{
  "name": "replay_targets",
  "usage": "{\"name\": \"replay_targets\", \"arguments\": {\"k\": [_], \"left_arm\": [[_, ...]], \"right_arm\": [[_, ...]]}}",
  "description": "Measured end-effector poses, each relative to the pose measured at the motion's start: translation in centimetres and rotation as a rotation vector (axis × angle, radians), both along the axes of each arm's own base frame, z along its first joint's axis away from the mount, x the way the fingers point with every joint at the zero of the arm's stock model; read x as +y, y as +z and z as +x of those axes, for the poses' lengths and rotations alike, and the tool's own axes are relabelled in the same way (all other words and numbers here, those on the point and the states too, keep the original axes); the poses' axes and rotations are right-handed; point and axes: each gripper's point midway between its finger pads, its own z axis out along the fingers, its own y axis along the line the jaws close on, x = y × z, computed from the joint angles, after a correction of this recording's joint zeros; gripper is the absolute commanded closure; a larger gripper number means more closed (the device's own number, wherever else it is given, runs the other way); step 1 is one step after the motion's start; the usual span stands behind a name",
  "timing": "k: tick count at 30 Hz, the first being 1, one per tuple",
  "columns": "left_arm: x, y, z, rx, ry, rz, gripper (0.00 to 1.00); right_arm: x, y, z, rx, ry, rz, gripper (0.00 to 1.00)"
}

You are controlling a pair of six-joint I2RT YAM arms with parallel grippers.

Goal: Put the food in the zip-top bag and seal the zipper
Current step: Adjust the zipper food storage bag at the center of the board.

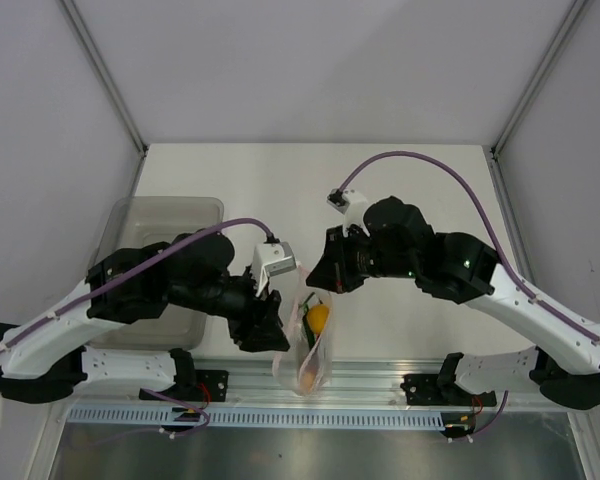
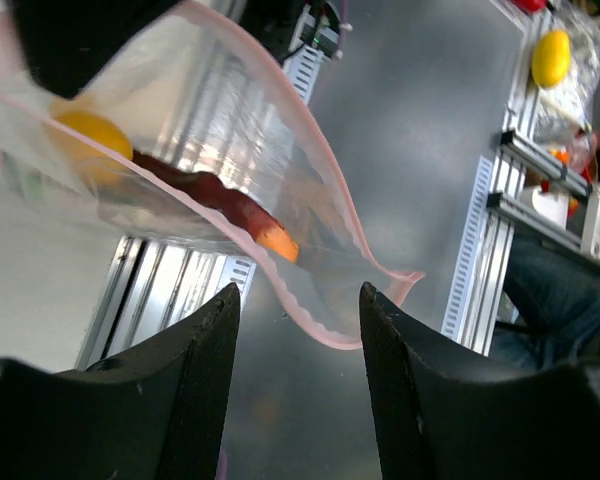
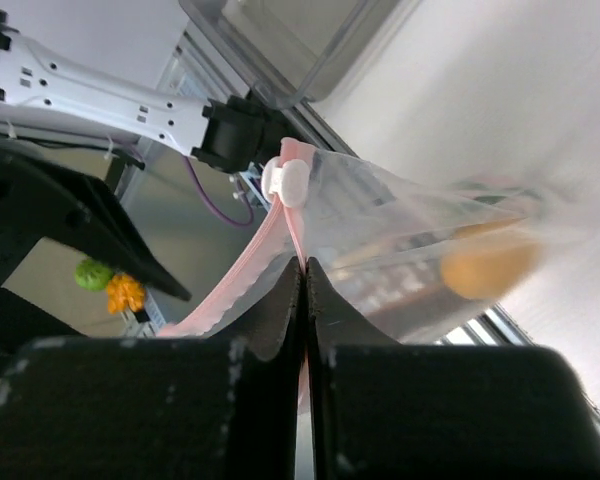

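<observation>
1. Between the two grippers, above the near edge of the table, the zip-top bag (image 1: pixel 290 362) hangs with its mouth up towards the right gripper (image 1: pixel 325 280). Its closed bottom sags towards the aluminium rail (image 1: pixel 380 375).
2. We see the food already inside: the lemon (image 1: pixel 320 318) sits high in the pouch, and the dark red piece (image 2: pixel 215 192) and the orange piece (image 2: pixel 278 243) lie along the lower fold.
3. Our right gripper's fingers (image 3: pixel 270 310) are pressed together on the zipper (image 3: pixel 242 275), with the white slider (image 3: pixel 285 181) just beyond their tips.
4. Our left gripper (image 2: pixel 298 300) stands spread and grasps nothing. The bag's wavy pink corner hangs just beyond the gap between its fingers.
5. We judge the bag thin, limp and slippery. It will fold and swing under the light load of toys, so we would not hold it by the clear film.
6. The stiffer pink strip is the place to grip. We would take one end in each gripper and pull it taut before pressing or sliding it shut.
7. In the left wrist view the two lips of the mouth stand apart, so we judge the seal unfinished.
8. From above, the bag's long axis runs from far to near, and the zipper runs along it.
9. Beside the left arm sits the grey bin (image 1: pixel 208 205), apart from the bag.
</observation>
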Motion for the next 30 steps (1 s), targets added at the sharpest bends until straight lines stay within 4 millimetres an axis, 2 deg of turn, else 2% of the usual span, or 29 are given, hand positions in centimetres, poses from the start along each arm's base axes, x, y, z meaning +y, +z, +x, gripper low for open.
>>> {"name": "replay_targets", "arguments": {"k": [7,12,14,15,18,23,25,28,29,30], "left_arm": [[-0.7,-1.0,3.0,-0.002,0.209,0.059,0.44],[-1.7,-1.2,4.6,-0.004,0.298,0.063,0.45],[-2.1,-1.1,5.1,-0.007,0.327,0.068,0.54],[-2.4,-1.1,5.4,-0.007,0.343,0.072,0.64],[-2.8,-1.8,6.3,-0.008,0.387,0.105,0.79],[-2.6,-2.8,7.0,-0.008,0.44,0.151,0.98],[-2.5,-2.8,7.2,-0.012,0.458,0.154,1.0],[-2.3,-2.7,7.7,-0.032,0.479,0.164,0.99],[-2.3,-2.7,7.9,-0.045,0.484,0.166,0.99],[-2.2,-2.6,8.2,-0.06,0.486,0.168,0.99]], "right_arm": [[0.1,-0.1,0.0,0.033,-0.105,0.066,1.0],[0.4,-0.1,0.4,0.047,-0.179,0.095,1.0],[0.2,0.2,0.6,0.051,-0.208,0.109,1.0],[0.1,0.3,0.7,0.05,-0.222,0.116,1.0],[-0.6,1.2,0.9,0.042,-0.263,0.143,1.0],[-1.8,2.1,1.3,0.03,-0.317,0.183,1.0],[-2.0,2.3,1.4,0.028,-0.328,0.191,1.0],[-1.9,2.4,1.5,0.026,-0.336,0.2,0.76],[-1.9,2.4,1.6,0.022,-0.337,0.2,0.62],[-1.9,2.4,1.7,0.011,-0.338,0.196,0.57]]}}
